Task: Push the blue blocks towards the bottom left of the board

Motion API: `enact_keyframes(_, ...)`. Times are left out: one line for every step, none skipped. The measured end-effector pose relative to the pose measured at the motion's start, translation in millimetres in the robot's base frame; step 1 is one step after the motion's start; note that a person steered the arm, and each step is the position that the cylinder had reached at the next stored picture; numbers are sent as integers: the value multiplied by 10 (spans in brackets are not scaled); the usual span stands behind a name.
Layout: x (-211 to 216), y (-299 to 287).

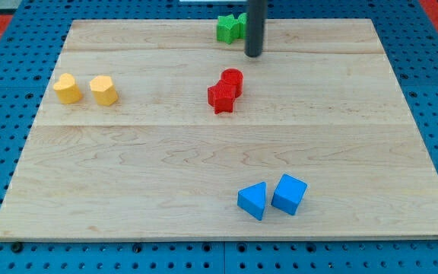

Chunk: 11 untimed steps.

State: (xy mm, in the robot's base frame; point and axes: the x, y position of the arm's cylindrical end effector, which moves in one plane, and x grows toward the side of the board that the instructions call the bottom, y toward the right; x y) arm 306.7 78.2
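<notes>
Two blue blocks lie side by side near the view's bottom, right of centre: a blue wedge-like block (pixel 253 200) and a blue cube (pixel 289 193) to its right, touching or nearly so. My tip (pixel 254 55) is the lower end of the dark rod near the view's top centre. It stands far above the blue blocks in the view, just right of the green blocks and above the red ones.
Two green blocks (pixel 231 27) sit at the top edge beside the rod. A red cylinder (pixel 233 79) and a red star-shaped block (pixel 220 98) lie at centre. Two yellow blocks (pixel 68 88) (pixel 104 90) lie at the left. The wooden board (pixel 128 190) rests on a blue pegboard.
</notes>
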Motion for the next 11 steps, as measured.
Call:
enact_keyframes(1217,612)
enact_keyframes(2335,652)
enact_keyframes(2493,650)
enact_keyframes(2604,214)
enact_keyframes(2681,396)
enact_keyframes(2877,539)
enact_keyframes(2843,126)
enact_keyframes(2551,-285)
enact_keyframes(2559,-718)
enact_keyframes(2396,-664)
enact_keyframes(1924,-690)
